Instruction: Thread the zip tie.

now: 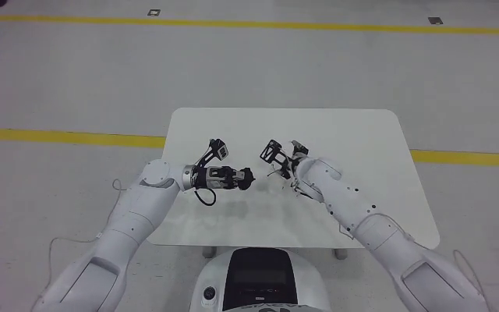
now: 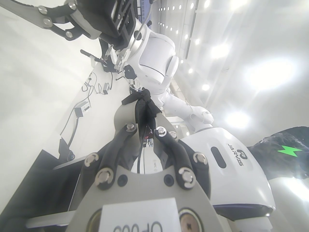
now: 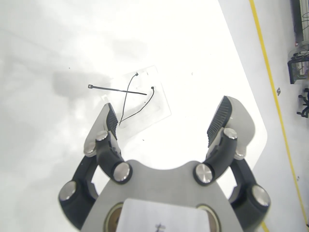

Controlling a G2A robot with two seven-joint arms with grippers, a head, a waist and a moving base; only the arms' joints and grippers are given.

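My left gripper [image 2: 144, 102] is shut, with a thin black zip tie [image 2: 141, 143] running down between its fingers. In the top view it [image 1: 248, 178] hangs over the table's near middle. My right gripper [image 3: 166, 103] is open with nothing between its fingers; it [image 1: 273, 150] hovers just across from the left one. On the table below it lie a straight black zip tie [image 3: 115, 90] and two curved ones [image 3: 128, 95], crossing each other. One finger [image 2: 21, 7] of the right gripper shows close by in the left wrist view.
The white table [image 1: 351, 132] has rounded corners. The loose ties rest on a clear plastic sheet [image 3: 154, 114]. A yellow floor line [image 1: 70, 137] runs behind the table, and the table's edge [image 3: 260, 121] lies near the right gripper.
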